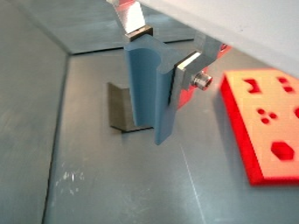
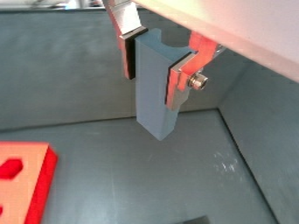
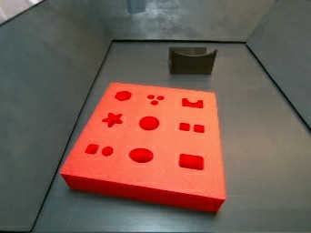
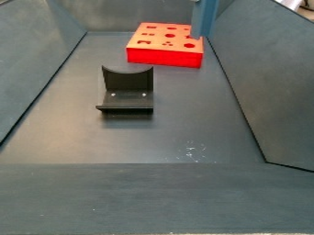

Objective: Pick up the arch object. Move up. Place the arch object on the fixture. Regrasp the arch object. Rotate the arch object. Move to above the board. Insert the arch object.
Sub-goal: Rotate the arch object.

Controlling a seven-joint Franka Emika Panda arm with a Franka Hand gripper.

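**Jaws clamped on the arch object, held in the air**

Jaws clenched on the arch object (image 1: pixel 151 87): in both wrist views the two silver fingers (image 2: pixel 177 77) press flat on its opposite faces, and it hangs lengthwise below them, lower end free. I take the gripper (image 1: pixel 160 54) as raised off the floor; nothing touches the piece from beneath.

Largest first. Grey floor (image 4: pixel 172 138) with sloped grey walls, bare apart from the two rig items. The board (image 3: pixel 148 138) lies flat, bright red, its cutouts (star, circles, squares, an arch-like slot) all empty in a side view. In a side view a blue-grey strip, the arch object (image 4: pixel 203 16), hangs at the frame's upper edge above the board's far side; I cannot see the gripper itself there.

The fixture (image 4: pixel 125 89) stands well apart from the board, upright back on its base plate, nothing resting on it. In a wrist view it shows beside and behind the held piece (image 1: pixel 121 107), lower down.

Step in hand, my reading: pick done, lift done or nearly so; placing on the fixture not yet made.

Next move calls for: carry across to the fixture, line the piece's long faces up with the bracket, descend slowly, release only once it is seated. Risk: piece tipping off the base plate on release.
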